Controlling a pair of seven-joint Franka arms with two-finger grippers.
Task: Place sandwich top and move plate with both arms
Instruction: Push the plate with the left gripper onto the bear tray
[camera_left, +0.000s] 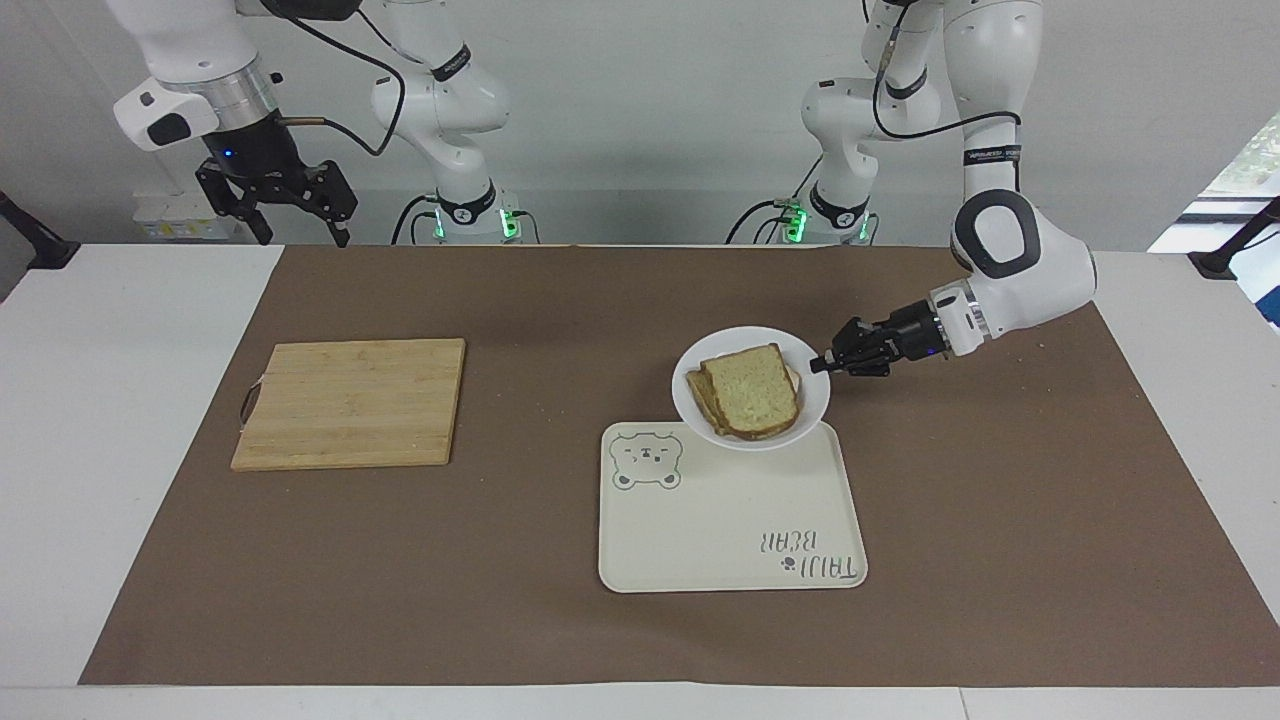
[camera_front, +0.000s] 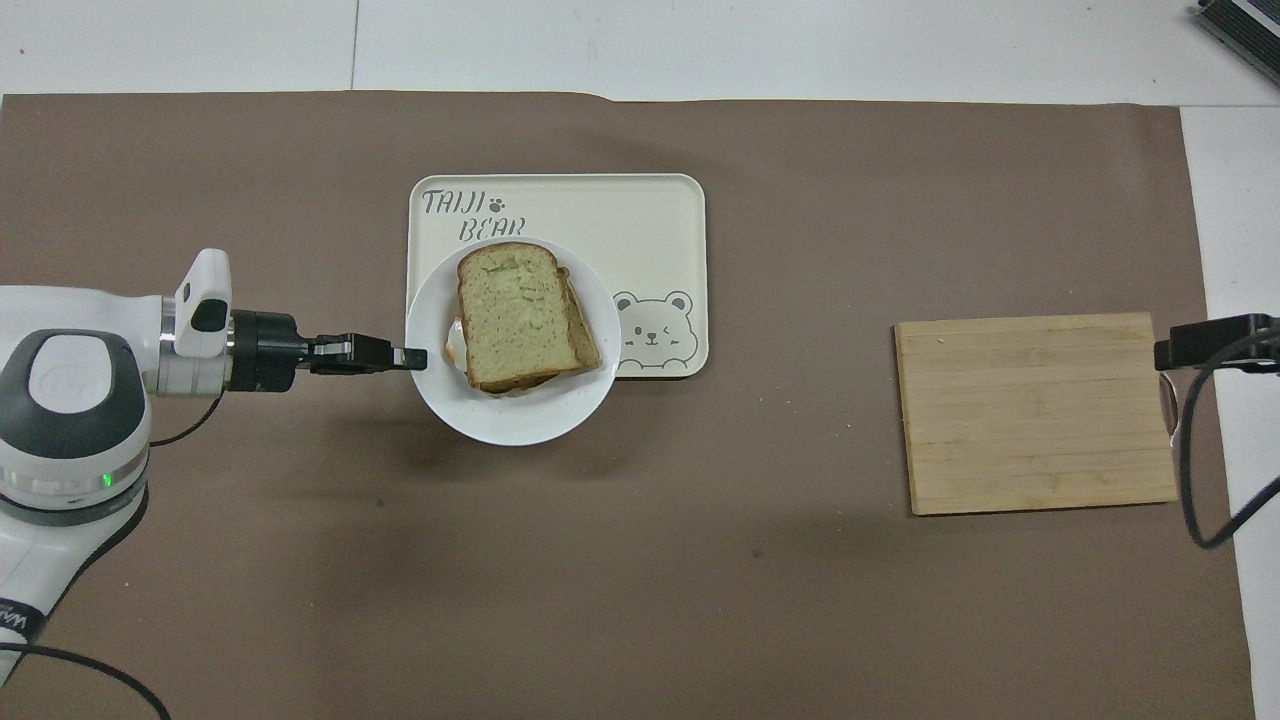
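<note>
Worktop (camera_left: 130, 560): white, covered over most of its span by a brown mat (camera_left: 1000, 520).

Left arm (camera_left: 1010, 250): white with grey-black joints, reaching down low over the mat from its base.

Right arm (camera_left: 190, 60): raised and waiting at its own end of the worktop.

Cutting board (camera_left: 350, 402): pale wood, flat on the mat toward the right arm's end, bare.

Tray (camera_left: 730, 530): cream, rectangular, bear drawing and lettering on its face, lying on the mat farther from the robots than the board's near edge.

Plate (camera_left: 690, 395): small, round, glossy white, held up in the air by its rim, over the tray's edge nearest the robots and partly over the mat.

Sandwich top (camera_left: 752, 388): pale speckled slice with brown crust, lying on the stack of bread on the plate, slightly offset from the slice beneath.

Left gripper (camera_left: 825, 363): at the plate's rim on the left arm's side, fingers (camera_front: 405, 357) clenched on that rim.

Right gripper (camera_left: 290, 225): hanging above the worktop's edge near the right arm's base, fingers spread and holding nothing.
</note>
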